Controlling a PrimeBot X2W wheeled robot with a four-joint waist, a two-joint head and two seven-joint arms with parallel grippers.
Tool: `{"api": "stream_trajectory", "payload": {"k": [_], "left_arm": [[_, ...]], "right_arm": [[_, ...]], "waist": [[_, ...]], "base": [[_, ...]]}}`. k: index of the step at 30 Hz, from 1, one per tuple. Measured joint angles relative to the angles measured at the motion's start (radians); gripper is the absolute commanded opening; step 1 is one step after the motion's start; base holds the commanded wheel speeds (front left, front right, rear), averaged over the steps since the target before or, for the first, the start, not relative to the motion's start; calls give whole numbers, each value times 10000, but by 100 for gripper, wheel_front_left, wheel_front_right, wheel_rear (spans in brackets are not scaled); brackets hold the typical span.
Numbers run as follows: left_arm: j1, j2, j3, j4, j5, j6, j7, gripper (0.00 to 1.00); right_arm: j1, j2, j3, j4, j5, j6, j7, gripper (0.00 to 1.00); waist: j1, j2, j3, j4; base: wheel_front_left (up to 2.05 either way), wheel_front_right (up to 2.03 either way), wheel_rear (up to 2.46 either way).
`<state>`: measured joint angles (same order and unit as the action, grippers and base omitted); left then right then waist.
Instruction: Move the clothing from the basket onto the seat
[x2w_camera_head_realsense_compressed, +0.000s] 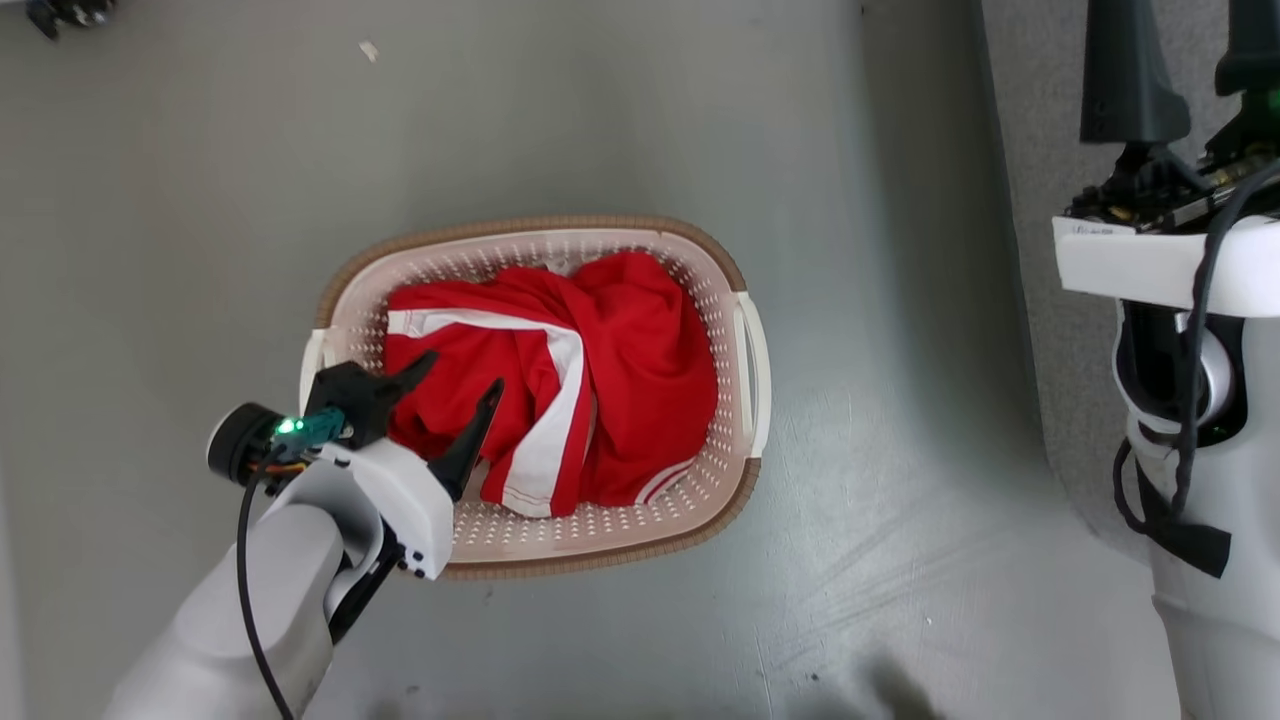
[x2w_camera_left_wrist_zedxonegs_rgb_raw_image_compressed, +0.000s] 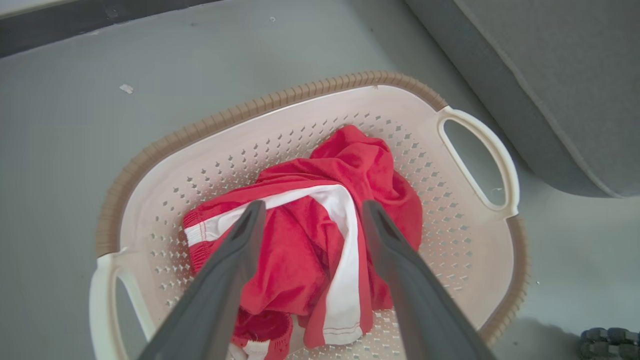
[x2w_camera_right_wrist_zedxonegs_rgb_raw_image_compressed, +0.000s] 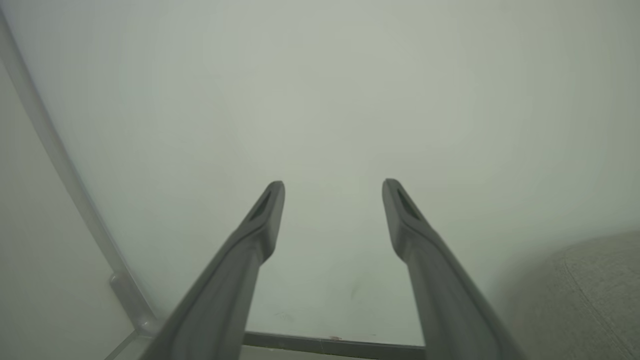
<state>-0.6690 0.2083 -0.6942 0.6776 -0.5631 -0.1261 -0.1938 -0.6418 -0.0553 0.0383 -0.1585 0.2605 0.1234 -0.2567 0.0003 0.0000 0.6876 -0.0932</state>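
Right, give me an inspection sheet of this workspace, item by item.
Surface: smooth grey floor, faint scuffs.
Job's things: bright red fabric clothing with white stripes bunched inside the cream perforated plastic basket with brown rim; grey upholstered sofa beside the basket.
Clutter: small white scrap on the floor.
Grippers: left gripper open over the clothing, contact cannot be told; right gripper open, holding nothing, facing a pale wall.
Cables: black cable along the left forearm; black cable loop on the right arm.
Surroundings: dark skirting at the wall foot.
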Motion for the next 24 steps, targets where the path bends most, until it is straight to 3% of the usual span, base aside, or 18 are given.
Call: {"api": "stream_trajectory", "payload": {"k": [24], "left_arm": [[-1662,-311,-606,1124,-278,0,617,100]], "right_arm": [[-1563,-36,165,-855,153,0,-2,100]], "waist": [[0,0,1944,-453]], "base": [[0,0,0]]}}
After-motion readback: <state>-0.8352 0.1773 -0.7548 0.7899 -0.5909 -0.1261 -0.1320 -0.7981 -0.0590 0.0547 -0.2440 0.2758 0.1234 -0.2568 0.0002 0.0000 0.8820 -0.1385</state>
